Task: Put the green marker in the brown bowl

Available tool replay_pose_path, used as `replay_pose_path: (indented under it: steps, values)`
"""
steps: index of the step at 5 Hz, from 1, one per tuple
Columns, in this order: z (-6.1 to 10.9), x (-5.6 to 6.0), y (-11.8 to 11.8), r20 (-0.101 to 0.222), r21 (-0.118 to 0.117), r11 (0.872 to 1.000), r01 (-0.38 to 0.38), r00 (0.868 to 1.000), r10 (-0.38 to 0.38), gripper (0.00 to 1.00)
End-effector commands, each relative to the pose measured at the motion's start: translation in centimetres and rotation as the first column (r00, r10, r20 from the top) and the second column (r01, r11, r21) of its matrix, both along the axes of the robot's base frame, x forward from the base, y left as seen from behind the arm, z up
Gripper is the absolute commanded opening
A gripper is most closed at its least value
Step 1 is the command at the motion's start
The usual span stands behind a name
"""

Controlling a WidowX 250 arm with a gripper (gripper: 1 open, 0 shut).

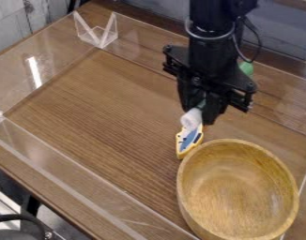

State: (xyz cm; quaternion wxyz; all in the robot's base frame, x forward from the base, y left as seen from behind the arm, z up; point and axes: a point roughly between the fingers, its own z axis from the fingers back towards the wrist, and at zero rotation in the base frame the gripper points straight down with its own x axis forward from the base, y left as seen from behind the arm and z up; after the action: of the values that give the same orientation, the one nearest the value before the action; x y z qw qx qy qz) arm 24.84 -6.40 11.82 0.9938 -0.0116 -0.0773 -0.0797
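Note:
My black gripper (204,105) hangs over the right half of the wooden table, shut on the green marker. The marker's white cap end (191,120) pokes down below the fingers, and a bit of its green barrel (245,67) shows at the gripper's right side. The marker is in the air, just above and to the upper left of the brown bowl (237,192), a wide shallow wooden bowl at the lower right. The cap hovers over the toy beside the bowl's far rim.
A small blue-and-yellow fish-shaped toy (189,141) lies right beside the bowl's upper left rim, under the marker tip. A clear plastic stand (96,30) sits at the back left. Clear low walls (30,150) edge the table.

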Motion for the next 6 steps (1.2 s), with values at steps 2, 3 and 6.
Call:
replay_pose_path:
  steps: [2, 3, 6]
  values:
    - [1.5, -1.0, -0.8, 0.042, -0.012, 1.0, 0.019, 0.999, -0.019, 0.0]
    - [1.5, -1.9, -1.6, 0.04, -0.015, 0.999, 0.028, 0.999, -0.028, 0.0]
    - [-0.1, -4.6, -4.9, 0.018, -0.024, 0.999, 0.037, 0.999, -0.036, 0.0]
